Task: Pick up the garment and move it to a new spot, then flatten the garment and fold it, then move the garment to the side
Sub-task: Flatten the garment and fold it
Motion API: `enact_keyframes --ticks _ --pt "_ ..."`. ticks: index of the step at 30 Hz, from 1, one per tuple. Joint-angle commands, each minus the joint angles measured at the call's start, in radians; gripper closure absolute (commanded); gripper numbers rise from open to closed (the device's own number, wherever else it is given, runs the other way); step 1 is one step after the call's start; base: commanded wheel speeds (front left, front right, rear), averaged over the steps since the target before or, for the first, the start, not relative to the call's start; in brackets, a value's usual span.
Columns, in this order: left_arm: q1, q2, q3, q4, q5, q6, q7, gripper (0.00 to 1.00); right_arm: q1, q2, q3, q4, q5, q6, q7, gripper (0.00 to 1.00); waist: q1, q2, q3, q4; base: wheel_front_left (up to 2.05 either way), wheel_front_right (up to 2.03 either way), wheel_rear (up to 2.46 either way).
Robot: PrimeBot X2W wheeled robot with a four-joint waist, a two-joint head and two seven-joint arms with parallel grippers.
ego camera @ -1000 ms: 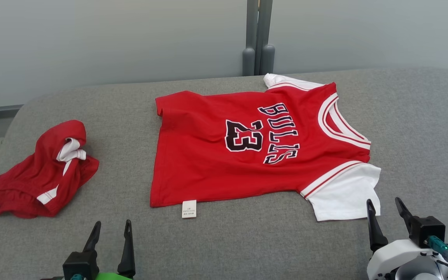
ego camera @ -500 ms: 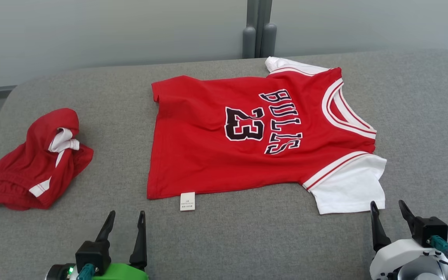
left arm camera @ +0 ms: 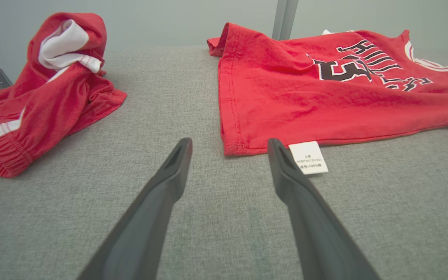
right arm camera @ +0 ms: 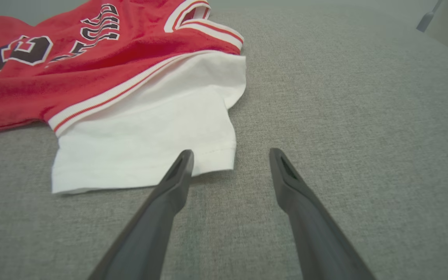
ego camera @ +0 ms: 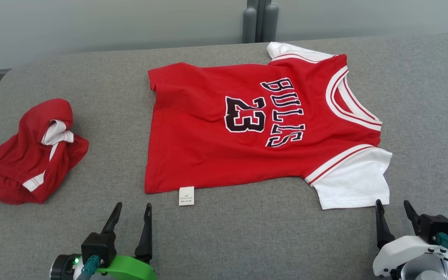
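Note:
The garment, a red jersey (ego camera: 208, 155) with "BULLS 23" and white sleeves, lies spread flat mid-surface, neck to the right. Its white label (ego camera: 186, 195) pokes out at the near hem. My left gripper (ego camera: 133, 205) stands open and empty just short of the hem's near left corner; in the left wrist view the jersey (left arm camera: 305, 97) corner lies right past my left gripper (left arm camera: 228, 142). My right gripper (ego camera: 392, 202) is open and empty at the near white sleeve (ego camera: 352, 182); in the right wrist view the sleeve (right arm camera: 150, 132) edge sits just beyond my right gripper (right arm camera: 230, 152).
A crumpled red and white garment (ego camera: 25, 167) sits at the far left of the grey padded surface (ego camera: 247, 241), also seen in the left wrist view (left arm camera: 45, 101). A grey post (ego camera: 259, 23) stands behind against the pale wall. Bare grey surface lies right of the jersey.
The head camera has tilted, so the whole scene sits higher in the picture. My left gripper has come forward and rightward toward the hem corner. Both grippers stay open.

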Motion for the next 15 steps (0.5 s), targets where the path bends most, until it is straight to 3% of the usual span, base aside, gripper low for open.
enact_keyframes --ticks 1,13,14,15 --pt "-0.005 0.004 0.004 0.001 -0.004 -0.004 0.001 0.0 0.007 -0.003 -0.007 0.003 -0.005 -0.001 -0.003 0.0 0.0 0.0 0.0 0.001 0.0 0.0 0.0" --pt "-0.019 0.004 0.003 -0.001 0.005 -0.009 0.001 0.0 -0.049 -0.003 -0.005 0.046 0.069 -0.001 -0.003 0.0 0.0 0.0 0.023 0.012 0.0 0.0 0.0" --pt "-0.02 0.004 0.001 0.0 0.005 -0.01 0.001 0.0 -0.055 -0.003 -0.006 0.055 0.073 -0.001 -0.003 0.07 0.0 0.0 0.025 0.016 0.0 0.0 0.0" --pt "-0.021 0.004 0.001 0.001 0.007 -0.01 0.001 0.0 -0.06 -0.003 -0.009 0.065 0.082 -0.001 -0.003 0.3 0.0 0.0 0.027 0.02 0.0 0.0 0.0"
